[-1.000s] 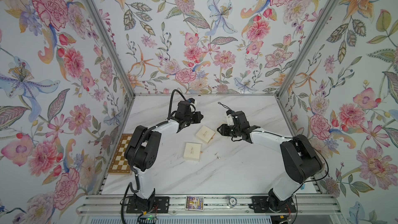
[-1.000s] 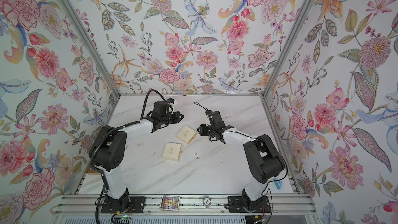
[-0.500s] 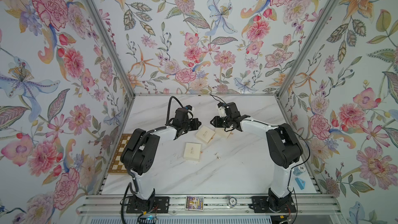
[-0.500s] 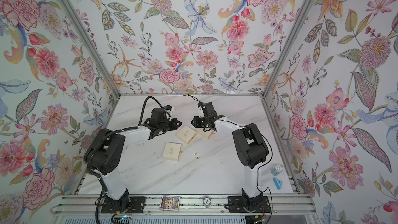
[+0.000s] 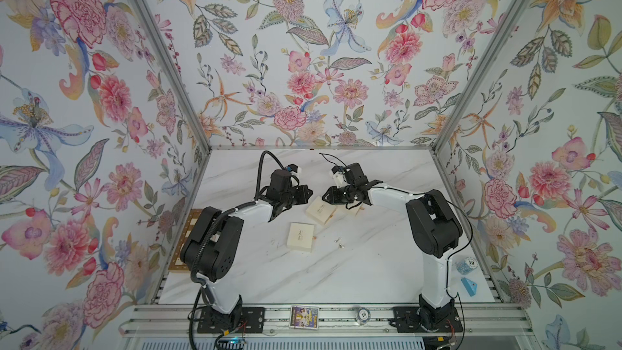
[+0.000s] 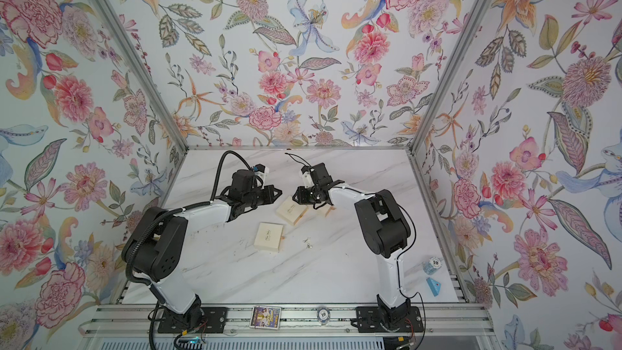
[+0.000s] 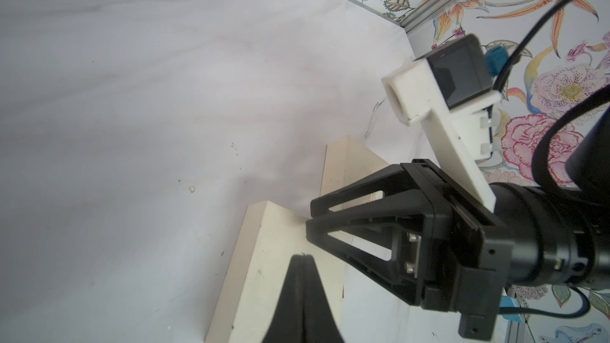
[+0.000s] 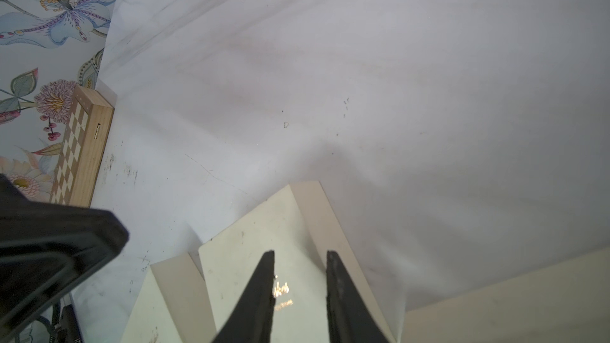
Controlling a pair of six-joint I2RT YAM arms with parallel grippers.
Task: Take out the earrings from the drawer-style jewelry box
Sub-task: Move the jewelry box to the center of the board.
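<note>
- Right gripper has just swung in over the cream jewelry box, jaws slightly apart, empty; drawer's probably next.
- Left gripper, pinched together, waits just across.
- Earrings lie on the counter, nearer the front rail than both grippers, seen in both top views only; right wrist alone catches the lid's gold lettering.

Three walls papered with large pink, orange and blue flowers on a pale ground close in the space at the back and both sides. Bare aluminium posts run up the two back corners. The worktop is white with grey marble veining, lightly scuffed and speckled. An aluminium rail edges its front. The light is soft and even, the shadows faint.
</note>
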